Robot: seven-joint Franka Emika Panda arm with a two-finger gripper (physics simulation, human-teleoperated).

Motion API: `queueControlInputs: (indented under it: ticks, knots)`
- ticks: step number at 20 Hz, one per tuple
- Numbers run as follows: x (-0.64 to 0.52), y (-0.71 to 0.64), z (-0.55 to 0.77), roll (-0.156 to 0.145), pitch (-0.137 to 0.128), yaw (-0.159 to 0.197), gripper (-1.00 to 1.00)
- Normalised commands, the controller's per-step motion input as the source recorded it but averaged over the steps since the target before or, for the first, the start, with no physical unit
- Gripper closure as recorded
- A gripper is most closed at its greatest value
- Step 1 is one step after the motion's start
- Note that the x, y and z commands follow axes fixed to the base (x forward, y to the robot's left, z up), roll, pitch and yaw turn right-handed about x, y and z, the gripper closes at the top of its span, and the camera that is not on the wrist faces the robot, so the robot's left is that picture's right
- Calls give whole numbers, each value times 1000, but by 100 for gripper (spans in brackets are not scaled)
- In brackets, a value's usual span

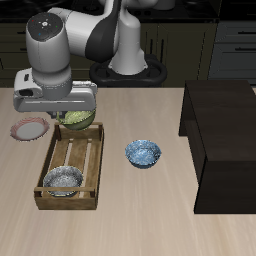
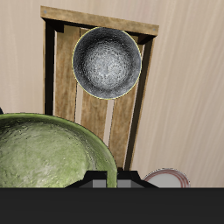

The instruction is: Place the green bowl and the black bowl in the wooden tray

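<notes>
No readable text anywhere tbh, no labels, brands or numbers on anything in either view, just plain surfaces.

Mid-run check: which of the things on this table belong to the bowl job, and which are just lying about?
Job:
green bowl, at the gripper, above the tray's back end
black bowl, already in the tray
wooden tray

Lying about:
blue-white patterned bowl
pink-rimmed plate
dark cabinet

Green bowl [image 2: 44, 153]: olive, mottled, upright, at tray's 12 o'clock end.
Black bowl [image 1: 63, 180]: speckled inside, seated at 6 o'clock end.
Tray [image 1: 92, 160]: slatted wood.
</notes>
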Motion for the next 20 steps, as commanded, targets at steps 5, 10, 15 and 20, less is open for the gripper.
queueControlInputs:
  ticks: [5, 10, 15, 20]
  knots:
    - [-5, -128, -211, -17, 2, 4, 100]
    - [18, -242, -298, -30, 22, -12, 100]
    - [97, -62, -381, -16, 45, 5, 100]
    - [-1, 152, -446, 16, 52, 5, 100]
